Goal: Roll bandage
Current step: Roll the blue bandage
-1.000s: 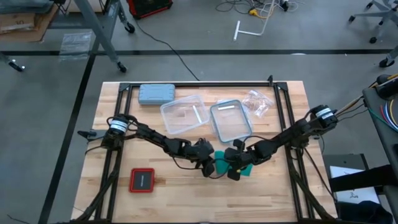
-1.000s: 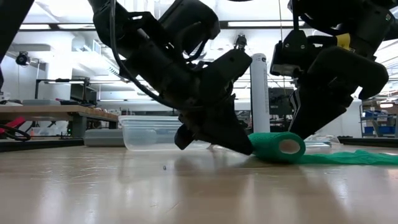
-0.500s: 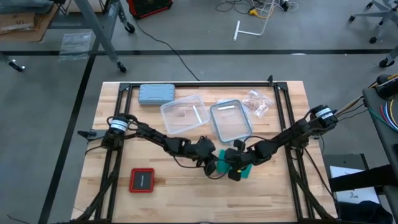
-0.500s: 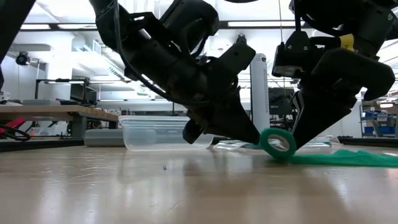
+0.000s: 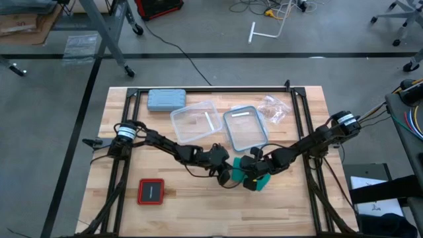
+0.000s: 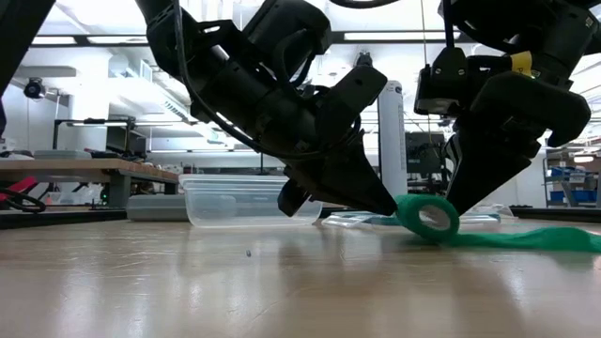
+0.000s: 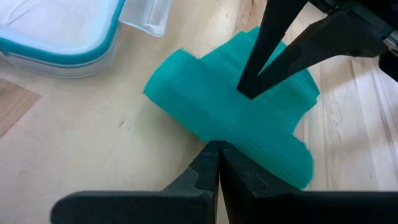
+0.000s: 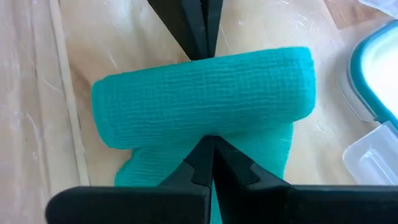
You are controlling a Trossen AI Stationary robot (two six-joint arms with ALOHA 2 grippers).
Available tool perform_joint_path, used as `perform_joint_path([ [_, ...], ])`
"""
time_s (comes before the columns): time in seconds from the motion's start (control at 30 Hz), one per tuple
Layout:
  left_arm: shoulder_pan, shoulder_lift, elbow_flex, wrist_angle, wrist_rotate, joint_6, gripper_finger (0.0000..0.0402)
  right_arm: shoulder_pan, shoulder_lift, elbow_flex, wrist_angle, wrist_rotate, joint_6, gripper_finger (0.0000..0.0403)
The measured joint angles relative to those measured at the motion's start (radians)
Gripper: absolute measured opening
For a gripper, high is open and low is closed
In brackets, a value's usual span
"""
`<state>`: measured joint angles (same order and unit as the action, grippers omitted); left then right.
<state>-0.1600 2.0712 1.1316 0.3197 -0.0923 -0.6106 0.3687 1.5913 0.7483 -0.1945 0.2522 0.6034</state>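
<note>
Teal-green cloth, the bandage, lay partly rolled on the wooden surface, near its middle and toward the front edge in the high view. The rolled part sat as a short cylinder, with a loose flat tail trailing away from it along the wood.

Both arms met over the roll. The left pincer came in from the left side, its fingers pressed together so that no gap showed between them in the left wrist view; the closed tips touched the edge of the roll. The right pincer came in from the opposite side, also pressed together, with its tips against the cloth where the roll met the flat tail. Neither pincer pinched the bandage; each only bore on it with closed tips, one on each side. In the low view the roll's open end faced the camera.

Farther back on the surface stood a clear plastic container, with a teal-rimmed lid beside it, a grey-blue case near the far left corner, and a crumpled clear bag. A red and black square lay toward the front left.
</note>
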Motion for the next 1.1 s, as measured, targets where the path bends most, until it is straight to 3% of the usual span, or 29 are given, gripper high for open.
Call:
perform_joint_path([
  [0.33,0.001,0.0,0.0,-0.002,-0.006,0.0,0.0001,0.0,0.0,0.0,-0.006,-0.018,0.003,0.0002],
  [0.57,0.001,0.0,0.0,-0.005,-0.005,-0.004,0.0003,0.011,-0.021,0.0,-0.113,-0.07,0.084,0.0002],
  [0.77,0.001,0.0,0.0,-0.008,-0.005,-0.004,0.0003,0.064,-0.045,0.0,-0.253,-0.072,0.146,0.0002],
  [1.1,0.001,0.0,0.001,-0.031,-0.004,-0.004,0.0003,0.09,-0.03,-0.022,-0.253,-0.043,0.164,0.0002],
])
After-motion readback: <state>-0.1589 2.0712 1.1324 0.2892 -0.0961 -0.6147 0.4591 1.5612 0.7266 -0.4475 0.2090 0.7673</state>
